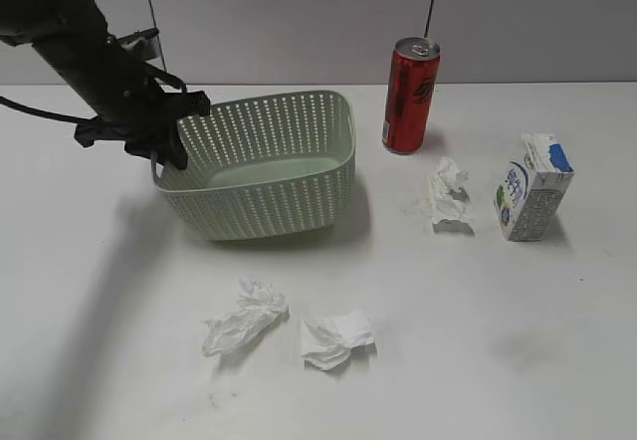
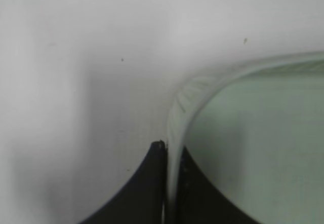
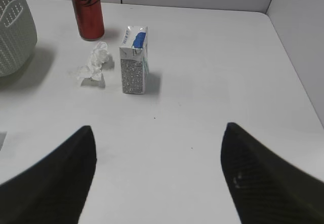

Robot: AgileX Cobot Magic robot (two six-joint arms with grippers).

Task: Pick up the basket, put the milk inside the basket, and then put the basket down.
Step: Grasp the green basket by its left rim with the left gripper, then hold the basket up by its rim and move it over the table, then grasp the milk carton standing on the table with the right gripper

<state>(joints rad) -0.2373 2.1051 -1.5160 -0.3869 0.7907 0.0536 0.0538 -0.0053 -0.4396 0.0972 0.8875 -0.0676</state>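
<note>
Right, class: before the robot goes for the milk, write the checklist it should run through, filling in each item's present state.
1. Left gripper jaws closed on the basket rim: ok, rim pinched between them.
2. Basket lifted off the table: cannot tell.
3. Basket interior free for the milk: ok.
4. Milk upright and in the open: ok; a tissue lies beside it.
5. Right gripper jaws open, holding nothing: ok.
6. Red can away from the milk: ok.

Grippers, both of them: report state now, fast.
Left gripper: closed on the rim of the basket.
Right gripper: open, holding nothing, above the table short of the milk.
</note>
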